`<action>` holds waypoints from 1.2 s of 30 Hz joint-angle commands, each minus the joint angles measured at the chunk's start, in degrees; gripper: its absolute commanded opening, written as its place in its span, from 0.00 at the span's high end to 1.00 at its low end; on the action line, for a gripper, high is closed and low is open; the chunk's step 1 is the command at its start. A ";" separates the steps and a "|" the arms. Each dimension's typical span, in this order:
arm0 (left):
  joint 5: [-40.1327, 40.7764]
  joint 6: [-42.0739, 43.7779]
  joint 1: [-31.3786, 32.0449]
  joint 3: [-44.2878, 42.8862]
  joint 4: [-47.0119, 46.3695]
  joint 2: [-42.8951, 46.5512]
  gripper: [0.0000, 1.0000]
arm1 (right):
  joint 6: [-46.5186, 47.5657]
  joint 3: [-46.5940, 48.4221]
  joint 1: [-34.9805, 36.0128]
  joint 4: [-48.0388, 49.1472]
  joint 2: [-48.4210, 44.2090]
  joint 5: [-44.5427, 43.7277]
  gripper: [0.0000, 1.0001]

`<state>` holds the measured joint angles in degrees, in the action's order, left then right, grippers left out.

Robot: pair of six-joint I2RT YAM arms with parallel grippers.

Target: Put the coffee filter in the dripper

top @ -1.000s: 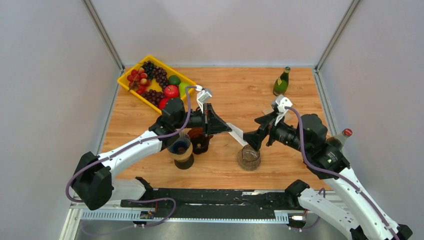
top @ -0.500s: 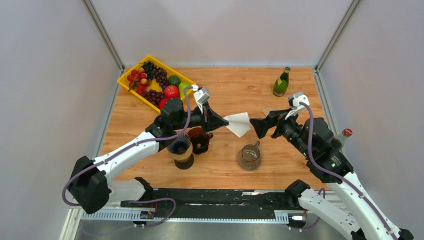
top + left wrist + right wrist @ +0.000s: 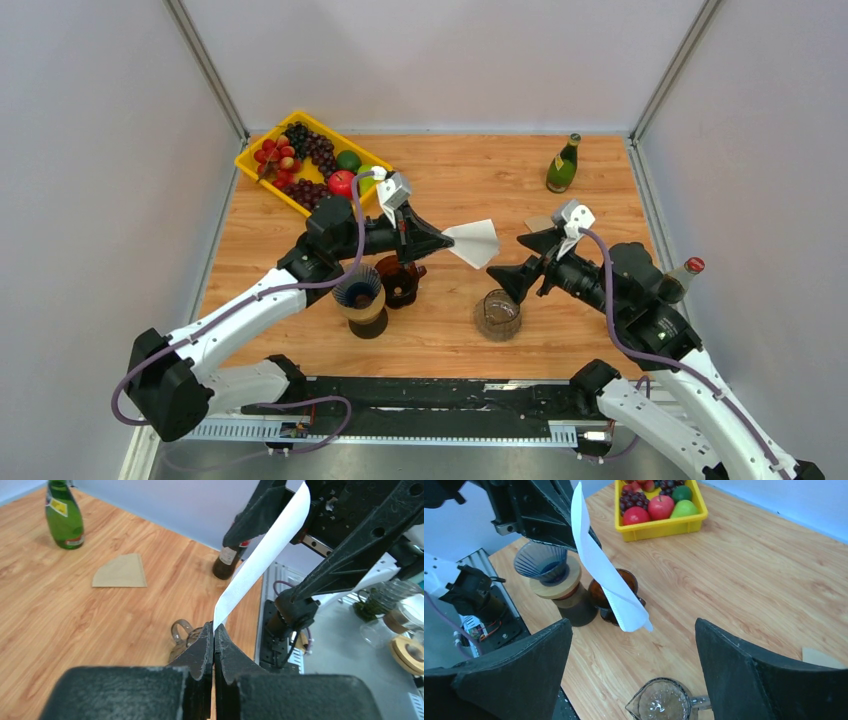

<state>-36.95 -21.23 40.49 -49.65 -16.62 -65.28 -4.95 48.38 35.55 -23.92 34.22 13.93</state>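
Note:
My left gripper is shut on the corner of a white paper coffee filter and holds it in the air above the table. In the left wrist view the filter rises from the closed jaws. My right gripper is open and empty, just right of the filter, with the filter's tip hanging between and beyond its fingers. The blue ribbed dripper sits on a wooden collar over a dark carafe, left of and below the filter; it also shows in the right wrist view.
A brown glass dripper stands beside the blue one. A glass pitcher sits below my right gripper. A brown paper filter lies flat. A green bottle, a red-capped bottle and a yellow fruit tray stand around.
My right gripper swung away to the back right, then came back down-left close to the filter, still open. My left gripper drew slightly left and lifted the filter, still holding it.

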 commanded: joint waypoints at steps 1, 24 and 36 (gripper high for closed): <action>-6.42 -2.99 0.25 0.27 -3.67 1.25 1.00 | 3.09 -0.21 0.05 9.54 0.31 5.95 0.04; -7.53 -6.44 0.20 0.14 -0.76 4.25 1.00 | -2.83 3.39 0.13 13.76 11.54 -1.36 1.00; 1.65 -2.45 0.16 -1.60 4.56 3.63 0.00 | -8.86 7.32 0.07 8.76 11.29 10.25 1.00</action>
<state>-39.31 -25.91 40.53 -49.25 -13.26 -61.58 -9.58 51.33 35.79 -12.78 46.65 19.16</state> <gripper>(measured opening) 0.985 0.004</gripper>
